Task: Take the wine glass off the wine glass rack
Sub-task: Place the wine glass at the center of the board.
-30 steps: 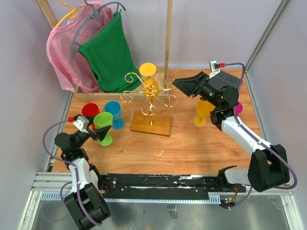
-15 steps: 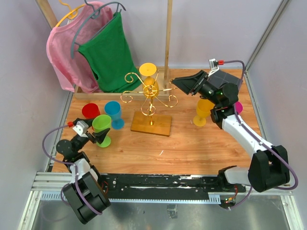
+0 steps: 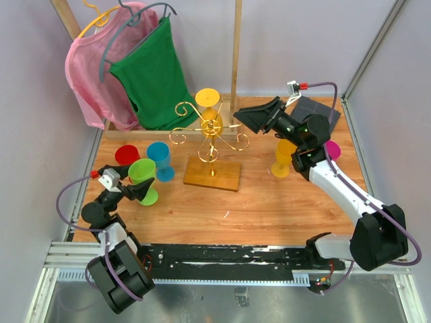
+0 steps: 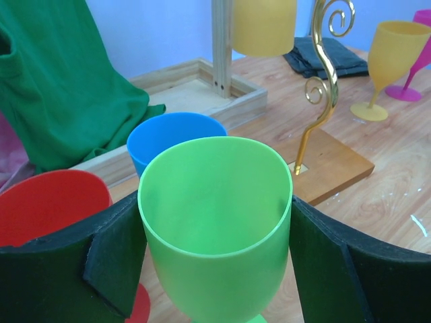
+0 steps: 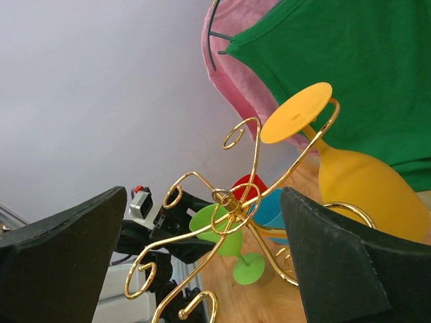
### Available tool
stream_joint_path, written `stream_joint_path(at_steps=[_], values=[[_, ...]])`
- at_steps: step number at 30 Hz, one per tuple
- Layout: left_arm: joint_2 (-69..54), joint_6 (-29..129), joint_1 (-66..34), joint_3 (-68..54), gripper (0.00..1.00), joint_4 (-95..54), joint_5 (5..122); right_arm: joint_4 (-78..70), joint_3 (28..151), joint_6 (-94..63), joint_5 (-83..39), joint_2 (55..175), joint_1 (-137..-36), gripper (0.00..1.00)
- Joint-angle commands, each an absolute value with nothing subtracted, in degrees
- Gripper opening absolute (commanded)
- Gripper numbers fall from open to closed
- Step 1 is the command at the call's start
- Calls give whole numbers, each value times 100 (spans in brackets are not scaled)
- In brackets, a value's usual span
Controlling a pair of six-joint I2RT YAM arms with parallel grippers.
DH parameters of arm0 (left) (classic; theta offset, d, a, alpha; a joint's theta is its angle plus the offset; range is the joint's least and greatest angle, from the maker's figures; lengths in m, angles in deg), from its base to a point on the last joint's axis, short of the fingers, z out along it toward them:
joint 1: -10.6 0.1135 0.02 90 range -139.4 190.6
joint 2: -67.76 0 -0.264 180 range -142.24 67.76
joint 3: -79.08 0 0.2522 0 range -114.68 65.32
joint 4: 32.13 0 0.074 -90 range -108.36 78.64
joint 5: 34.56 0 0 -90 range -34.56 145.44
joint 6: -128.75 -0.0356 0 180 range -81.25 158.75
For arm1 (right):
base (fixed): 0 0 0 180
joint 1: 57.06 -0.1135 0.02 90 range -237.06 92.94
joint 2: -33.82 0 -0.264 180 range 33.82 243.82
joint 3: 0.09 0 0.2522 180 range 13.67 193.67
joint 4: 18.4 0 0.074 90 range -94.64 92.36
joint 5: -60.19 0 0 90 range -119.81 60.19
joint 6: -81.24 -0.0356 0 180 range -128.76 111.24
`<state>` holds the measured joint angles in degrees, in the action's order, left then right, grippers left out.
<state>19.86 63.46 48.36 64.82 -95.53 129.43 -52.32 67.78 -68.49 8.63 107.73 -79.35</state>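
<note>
Above the wooden table [image 3: 269,202] between lilac walls [image 3: 303,40], the left gripper [image 3: 139,192] was spread around a green glass [image 3: 143,171], the right gripper [image 3: 244,120] held wide open, empty.

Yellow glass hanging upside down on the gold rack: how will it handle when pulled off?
The yellow glass looks like opaque plastic: probably light, not brittle. Its smooth tapered bowl may slip in a grip. It hangs by its foot from the rack, thin wire on a small wooden base, so a sideways tug could tip or drag that.
</note>
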Motion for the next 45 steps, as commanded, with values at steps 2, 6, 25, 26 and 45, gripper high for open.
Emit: stream_joint_path(at_steps=[2,6,25,26,45], values=[[2123,7097,4865,6745,79,-10258,12888,-5006,6815,-6758,891,10679,-8097,99],[2228,7135,4865,6872,79,-10264,12896,-4999,6735,-6734,842,10559,-8097,99],[2392,6195,4863,6883,79,-9105,13044,-5235,6310,-6589,638,10357,-8257,98],[2400,6150,4865,6903,79,-9080,13060,-5224,6314,-6571,648,10352,-8255,98],[2598,6149,4859,7434,79,-9011,12887,-5315,6142,-6595,614,10312,-8264,98]])
